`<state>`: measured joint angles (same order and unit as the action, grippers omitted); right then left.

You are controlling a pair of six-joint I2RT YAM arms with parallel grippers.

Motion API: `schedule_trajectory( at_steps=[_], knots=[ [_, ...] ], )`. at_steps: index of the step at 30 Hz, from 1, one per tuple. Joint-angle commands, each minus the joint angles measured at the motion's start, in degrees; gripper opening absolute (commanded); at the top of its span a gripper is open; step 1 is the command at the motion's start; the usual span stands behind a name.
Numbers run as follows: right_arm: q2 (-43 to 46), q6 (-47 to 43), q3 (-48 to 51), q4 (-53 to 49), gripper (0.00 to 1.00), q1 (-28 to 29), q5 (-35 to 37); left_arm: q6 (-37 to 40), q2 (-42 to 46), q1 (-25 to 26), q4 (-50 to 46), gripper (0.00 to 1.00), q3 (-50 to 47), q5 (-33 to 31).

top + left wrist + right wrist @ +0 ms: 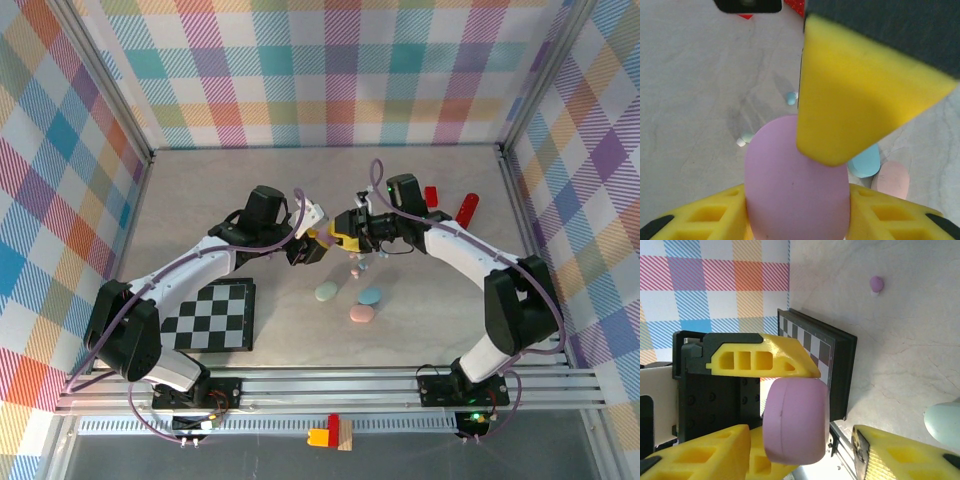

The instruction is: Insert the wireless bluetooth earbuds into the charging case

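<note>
Reference landmark: the checkered board [210, 318], flat on the table [200, 200] in front of the left arm. The left gripper [312, 248] is raised above the table to the right of the board and just beyond its far edge. Its jaws are clenched on the purple case [795, 185], one yellow finger pressed to each narrow edge, and the case stands on edge between them. The right gripper [343, 237] meets it tip to tip from the side away from the board. Its jaws are released and stand astride the same case. In the right wrist view there is a clear gap between the case and one of its fingers [905, 455]. In the left wrist view a right finger overlaps the top of the case, and contact there cannot be determined. Three more cases lie flat on the table right of the board, near one another: the mint case [327, 291] nearest the board, the blue case [371, 296] farther right, and the pink case [362, 314] just in front of the blue one. The earbuds are loose on the table, none in a case. The blue earbud [791, 98] and the mint earbud [746, 137] lie under the two grippers, right of the board. The purple earbud [876, 284] lies alone on bare table, apart from the board. Two red blocks [466, 210] lie far right of the board, beyond the right arm.
</note>
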<state>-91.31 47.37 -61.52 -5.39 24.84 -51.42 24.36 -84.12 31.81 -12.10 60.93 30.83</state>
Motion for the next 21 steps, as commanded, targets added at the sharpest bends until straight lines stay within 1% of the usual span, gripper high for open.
schedule_trajectory(
  at_steps=[1,3,8,13,16,18,21],
  knots=[
    [-0.77,1.39,-0.81,2.87,0.52,0.55,-2.41,1.73,2.03,0.5,-1.07,0.46,2.02,2.17],
    [-1.04,1.64,-0.77,3.42,0.48,0.56,-2.73,1.72,2.11,0.57,-1.26,0.46,2.11,2.38],
    [-1.33,3.3,0.13,5.89,0.36,0.56,-3.08,1.81,2.38,0.71,-0.94,0.46,1.96,2.39],
    [-1.18,6.44,1.18,10.12,0.27,0.43,-4.33,1.06,2.89,0.66,1.36,0.49,0.72,2.66],
    [-0.98,8.53,1.85,13.03,0.25,0.15,-5.04,-0.19,3.49,0.61,4.28,0.52,-0.71,2.27],
    [-0.79,10.21,2.42,15.23,0.24,-0.3,-5.67,-1.82,3.88,0.55,7.26,0.59,-1.99,1.27],
    [-0.37,13.06,3.38,18.83,0.23,-1.17,-6.33,-4.14,4.89,0.36,13.34,0.76,-4.76,1.92]
  ],
)
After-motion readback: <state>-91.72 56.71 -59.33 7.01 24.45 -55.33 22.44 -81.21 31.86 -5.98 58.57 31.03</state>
